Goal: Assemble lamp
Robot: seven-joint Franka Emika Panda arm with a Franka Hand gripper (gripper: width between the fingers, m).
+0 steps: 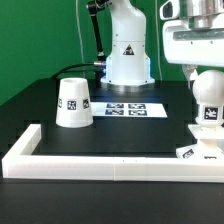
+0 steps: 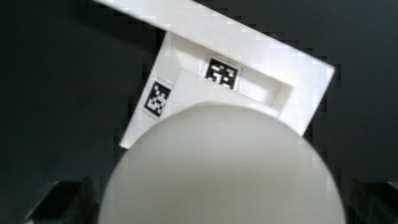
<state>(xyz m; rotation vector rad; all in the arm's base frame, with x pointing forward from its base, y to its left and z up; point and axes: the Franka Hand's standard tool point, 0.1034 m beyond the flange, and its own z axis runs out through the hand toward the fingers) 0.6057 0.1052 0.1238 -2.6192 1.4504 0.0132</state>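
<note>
Long white bar-shaped border (image 1: 100, 160) fronts the black bench (image 1: 40, 105). Behind it the arm hangs vertical, pincer (image 1: 205, 82) open around the matte white ball-shaped bulb (image 1: 207, 102) above the flat square base (image 1: 195, 150).

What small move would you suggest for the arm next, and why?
Probably close the fingers on the bulb. The gripper is open around the bulb, which already stands on the base, and the wrist view shows the base's tagged top directly beyond the bulb.
</note>
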